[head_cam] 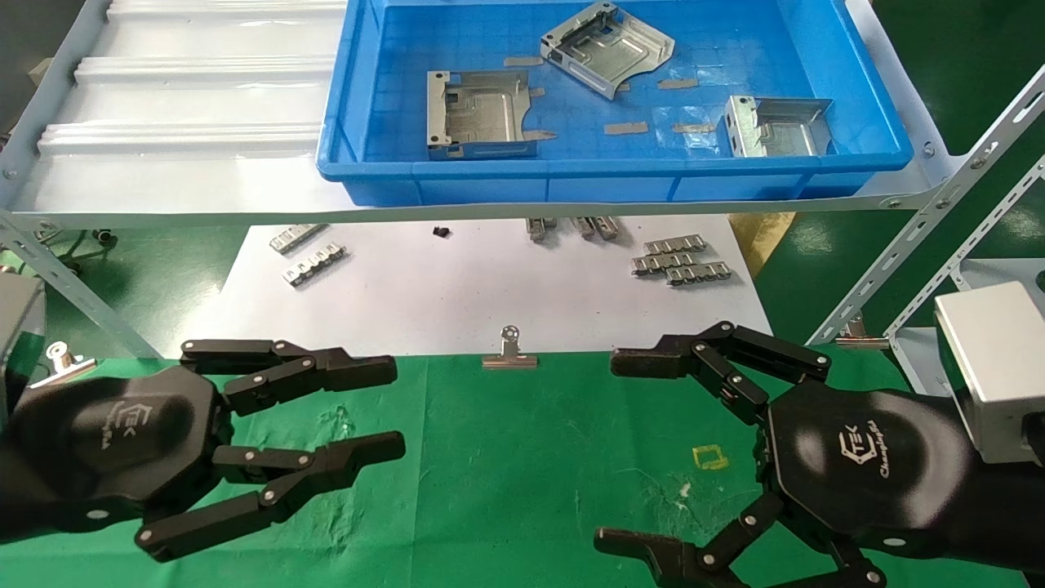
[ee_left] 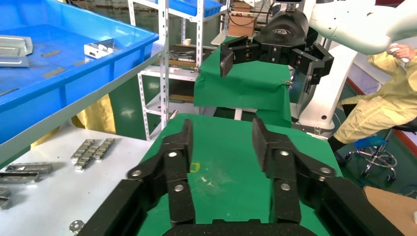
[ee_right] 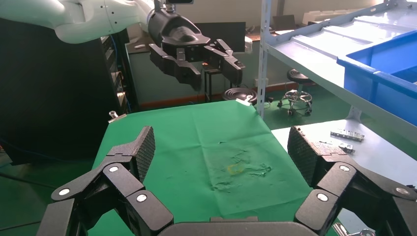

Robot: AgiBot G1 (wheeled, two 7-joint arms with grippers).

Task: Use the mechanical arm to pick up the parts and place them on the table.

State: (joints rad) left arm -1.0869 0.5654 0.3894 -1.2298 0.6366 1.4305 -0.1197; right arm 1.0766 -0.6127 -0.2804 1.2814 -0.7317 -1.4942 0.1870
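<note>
no pick started yet: left gripper (head_cam: 314, 445) and right gripper (head_cam: 694, 457) both hover, left partly closed, right wide open, empty, over the green counter (head_cam: 506, 457). three parts (head_cam: 478, 114) lie in the blue bin (head_cam: 457, 180) up on the shelf (head_cam: 188, 188). next move prob a reach up over the bin wall; shelf edge and frame post (head_cam: 922, 245) crowd the path, w/ clip (head_cam: 509, 353) at counter's far edge.

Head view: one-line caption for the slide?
Both tools, left partly closed and right open, hover over the green table; three metal parts wait in the blue bin on the shelf.
</note>
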